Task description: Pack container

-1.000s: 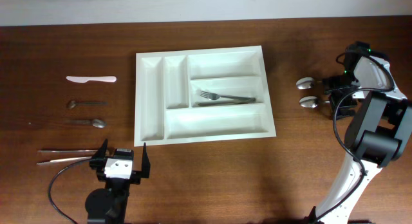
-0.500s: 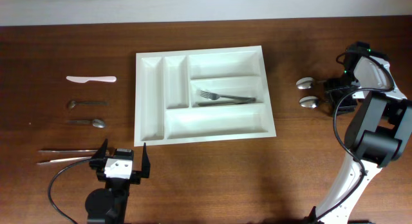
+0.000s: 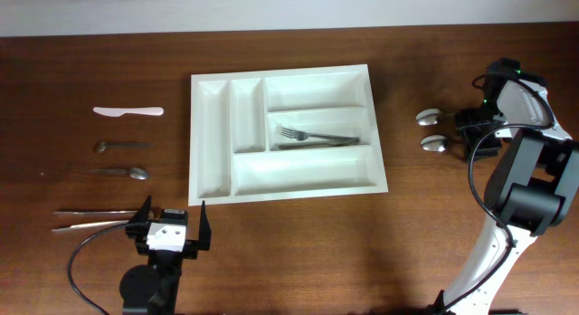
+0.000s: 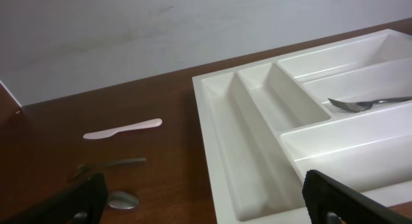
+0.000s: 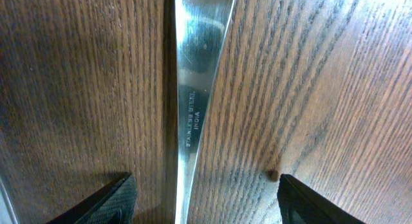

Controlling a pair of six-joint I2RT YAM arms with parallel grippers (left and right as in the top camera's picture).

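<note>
The container, a white compartment tray [image 3: 210, 134], lies mid-table with a steel fork [image 3: 317, 136] in its middle long slot; the left wrist view shows the same tray [image 4: 257, 147] and fork [image 4: 367, 103]. Two steel spoons [image 3: 428, 117] [image 3: 434, 143] lie to its right. My right gripper [image 3: 469, 129] hangs low over their handles. One steel handle [image 5: 193, 102] runs between its fingers [image 5: 103, 201], with bare wood showing on both sides, so it is open. My left gripper [image 3: 169, 226] stands open near the front edge, holding nothing.
Left of the tray lie a white plastic knife [image 3: 128, 110], two spoons [image 3: 122, 146] [image 3: 122, 171] and two long steel pieces [image 3: 90, 217] beside the left gripper. The right arm's base [image 3: 525, 188] stands at the front edge, right of centre.
</note>
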